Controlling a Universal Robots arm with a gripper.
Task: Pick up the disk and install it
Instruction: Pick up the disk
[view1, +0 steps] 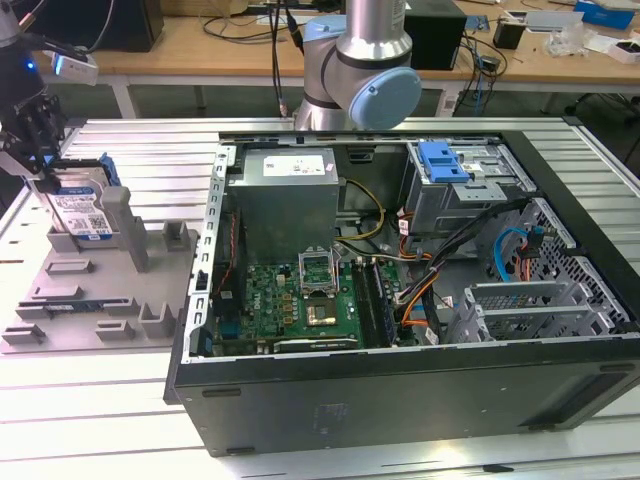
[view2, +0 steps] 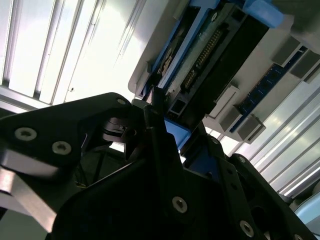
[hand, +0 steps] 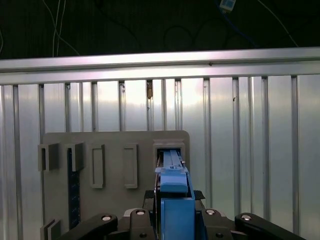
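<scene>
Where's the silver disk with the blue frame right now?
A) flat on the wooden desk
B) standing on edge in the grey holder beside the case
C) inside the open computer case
B: the disk stands upright in the grey holder, with the claw at its top edge.

At the exterior view's top centre, the arm (view1: 375, 20) is a silver tube with grey joints (view1: 325, 80) and a pale blue cap (view1: 386, 98). Its gripper (view2: 165, 119) is black, dotted with silver screws (view2: 180, 203).
</scene>
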